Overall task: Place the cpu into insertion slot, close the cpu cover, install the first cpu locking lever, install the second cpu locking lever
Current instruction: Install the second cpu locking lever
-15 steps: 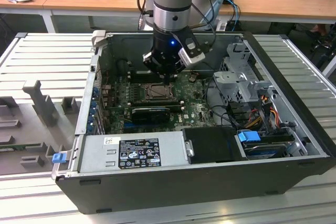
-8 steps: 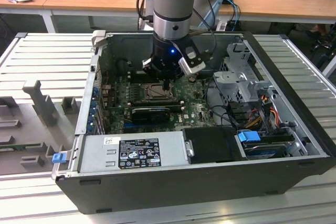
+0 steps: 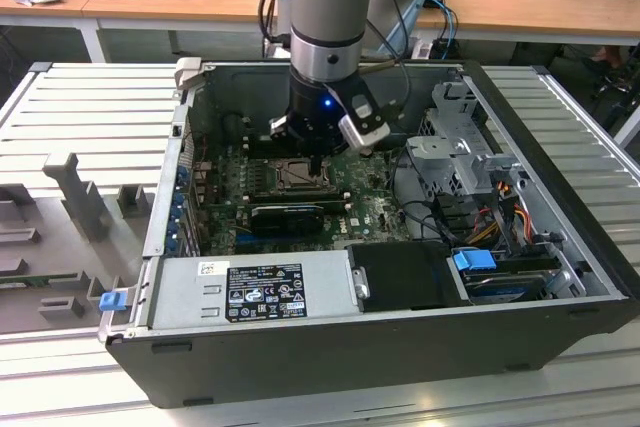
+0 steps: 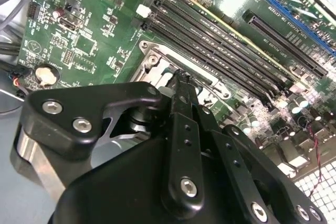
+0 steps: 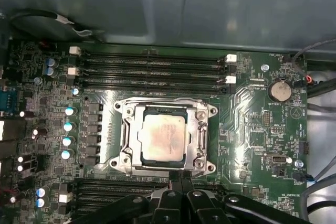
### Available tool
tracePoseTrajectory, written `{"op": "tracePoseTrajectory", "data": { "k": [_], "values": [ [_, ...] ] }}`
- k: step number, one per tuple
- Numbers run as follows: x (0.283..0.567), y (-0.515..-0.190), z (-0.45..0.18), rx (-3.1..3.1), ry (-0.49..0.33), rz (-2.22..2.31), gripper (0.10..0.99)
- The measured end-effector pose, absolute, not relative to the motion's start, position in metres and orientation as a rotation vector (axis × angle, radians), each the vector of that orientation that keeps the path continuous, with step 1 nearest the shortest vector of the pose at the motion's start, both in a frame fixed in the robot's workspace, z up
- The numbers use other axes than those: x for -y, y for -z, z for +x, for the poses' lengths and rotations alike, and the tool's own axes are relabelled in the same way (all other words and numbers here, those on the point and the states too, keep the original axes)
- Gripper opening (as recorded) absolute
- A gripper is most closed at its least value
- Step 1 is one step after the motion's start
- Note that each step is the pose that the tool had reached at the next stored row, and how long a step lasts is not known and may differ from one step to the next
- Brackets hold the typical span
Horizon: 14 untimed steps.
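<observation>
The cpu [image 5: 163,138] is seen seated in the slot [image 5: 202,114] at the centre of the first wrist view, framed by the cover [image 5: 130,141]. The tool [image 5: 180,178], fingers pressed together and empty, is held just below the socket's lower edge.

We log: cpu [image 5: 163,137], pale square chip, lying flat in insertion slot [image 5: 195,132], silvery cpu cover [image 5: 131,136] framing it, closed down around chip.
</observation>
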<state>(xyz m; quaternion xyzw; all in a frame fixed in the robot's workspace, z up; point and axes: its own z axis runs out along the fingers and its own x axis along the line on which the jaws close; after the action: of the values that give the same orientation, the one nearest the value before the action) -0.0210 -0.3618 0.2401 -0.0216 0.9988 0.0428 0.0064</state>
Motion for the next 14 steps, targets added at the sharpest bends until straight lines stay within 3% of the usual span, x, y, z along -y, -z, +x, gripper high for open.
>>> {"op": "tracePoseTrajectory", "data": {
  "k": [14],
  "values": [
    [0.378,-0.236,-0.033,-3.127,-0.177,-0.070,0.106]
  ]
}}
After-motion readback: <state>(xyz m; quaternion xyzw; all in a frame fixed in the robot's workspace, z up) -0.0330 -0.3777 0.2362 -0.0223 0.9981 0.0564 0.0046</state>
